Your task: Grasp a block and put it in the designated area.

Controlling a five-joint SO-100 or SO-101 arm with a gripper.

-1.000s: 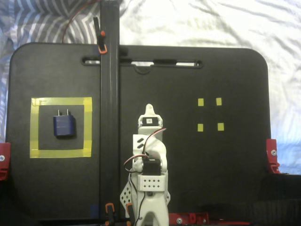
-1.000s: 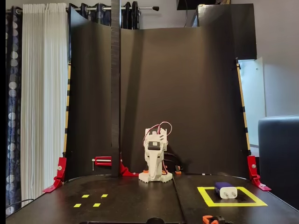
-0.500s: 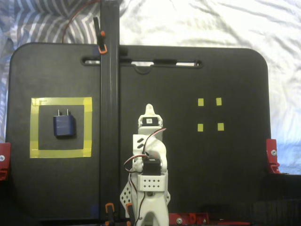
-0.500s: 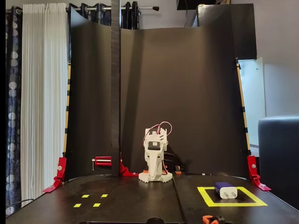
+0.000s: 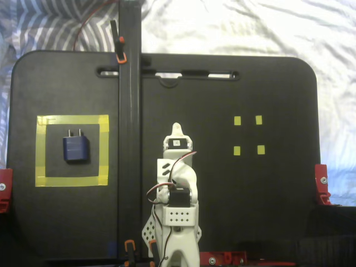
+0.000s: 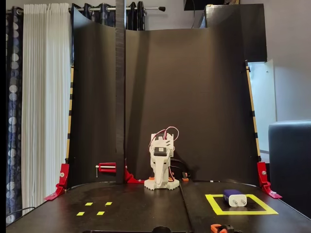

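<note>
The dark blue block [image 5: 75,149] lies flat inside the designated area [image 5: 72,119], a square of yellow tape at the left of the black board in a fixed view from above. Its two silver prongs point to the far edge. In a fixed view from the front, the block [image 6: 234,197] sits within the tape square [image 6: 240,212] at the right. My gripper [image 5: 176,129] is folded over the white arm base at the board's middle, well apart from the block. Its jaws look shut and empty. From the front, the gripper [image 6: 159,178] points down at the base.
Four tiny yellow tape squares [image 5: 237,120] mark the board's other side, seen also from the front as yellow tape squares [image 6: 89,204]. A black bar lies flat between arm and block. Red clamps [image 5: 321,183] grip the board's edges. A black backdrop [image 6: 194,97] rises behind.
</note>
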